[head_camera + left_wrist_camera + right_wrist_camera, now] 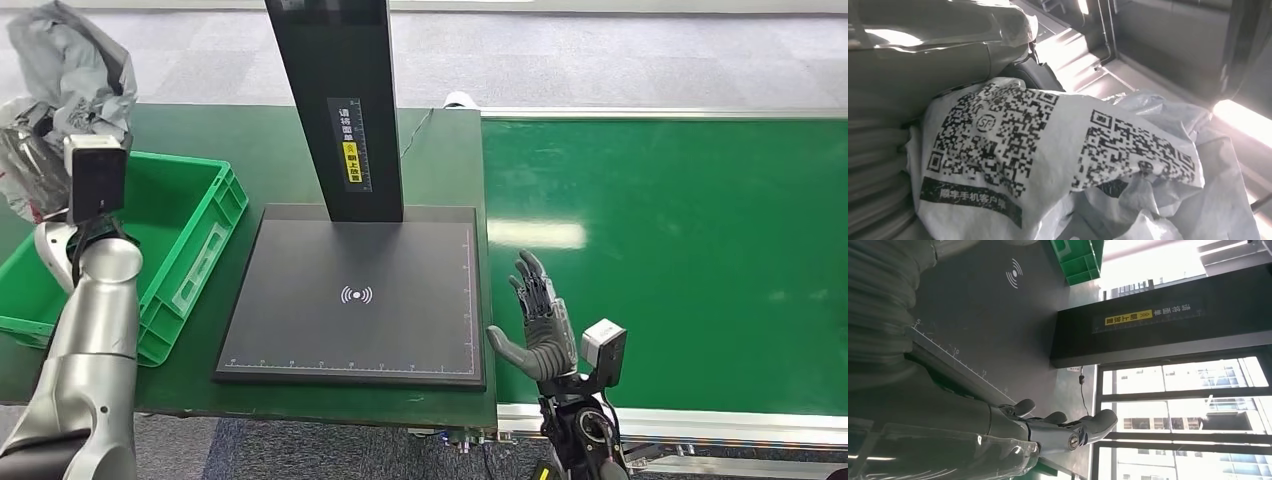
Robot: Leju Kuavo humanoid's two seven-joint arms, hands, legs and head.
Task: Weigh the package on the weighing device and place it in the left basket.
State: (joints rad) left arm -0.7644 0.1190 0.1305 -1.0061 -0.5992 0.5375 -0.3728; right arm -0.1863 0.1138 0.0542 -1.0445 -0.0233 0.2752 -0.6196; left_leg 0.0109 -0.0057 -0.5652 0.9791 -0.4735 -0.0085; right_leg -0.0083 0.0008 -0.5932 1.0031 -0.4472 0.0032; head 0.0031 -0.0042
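Package (70, 70) is hanging above the far end of your green basket (190, 250), with the left hand gripping its grey plastic. Your right hand (537, 320) is hovering with fingers spread, holding nothing, just beside the black weighing device (350, 300).

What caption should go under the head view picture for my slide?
Left hand holds a grey package above the green basket; weighing device empty, right hand open beside it.

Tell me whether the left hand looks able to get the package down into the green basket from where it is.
Probably yes. The left hand holds the package up over the green basket, whose open top has nothing across it.
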